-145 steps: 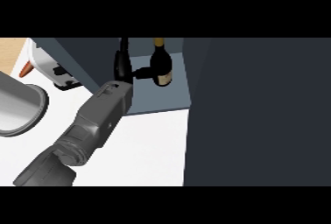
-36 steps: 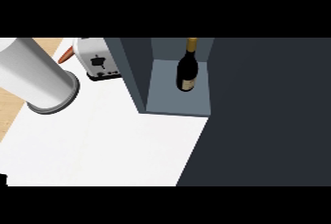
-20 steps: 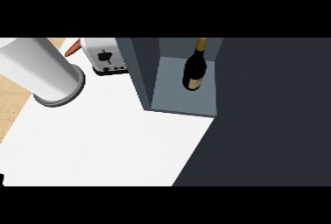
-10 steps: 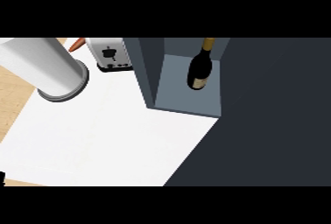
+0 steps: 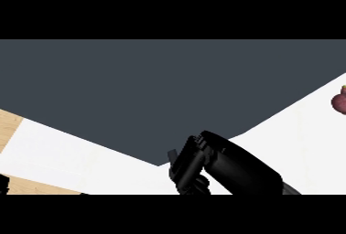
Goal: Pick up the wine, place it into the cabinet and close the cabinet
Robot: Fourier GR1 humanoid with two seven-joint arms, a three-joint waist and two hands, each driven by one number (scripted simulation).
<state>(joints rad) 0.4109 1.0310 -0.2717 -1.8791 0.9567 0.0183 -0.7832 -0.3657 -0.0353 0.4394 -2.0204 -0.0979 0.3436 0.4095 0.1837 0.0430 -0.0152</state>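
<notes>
From my station I see one robot hand point(image 5: 223, 169), a black bulk coming up from the lower edge a little right of the middle. By its place in the head view I read it as the right one. It is turned so that I mostly see a dark mass with a ridged edge on its left side, and I cannot tell whether it is spread apart, closed together or clamped on anything. Nothing shows in it.

The robot hand lies over the white desk point(image 5: 61, 155), its upper end just at the lowest corner of a big slate-grey surface point(image 5: 155, 91). I cannot tell whether the two touch. That surface fills most of the view from the top down and narrows to a blunt point near the robot hand. It is flat and plain, and I cannot say whether it is the cabinet's door, side or top.

The white desk shows on both sides of that point, as a wide band to the lower left and a wedge rising to the right edge. At the far right edge, on the white, sits part of a reddish-purple round thing point(image 5: 340, 101), cut off by the border. Along the left edge runs a strip of pale wood point(image 5: 8, 125).

The wine does not show in this view, so I cannot place it.
</notes>
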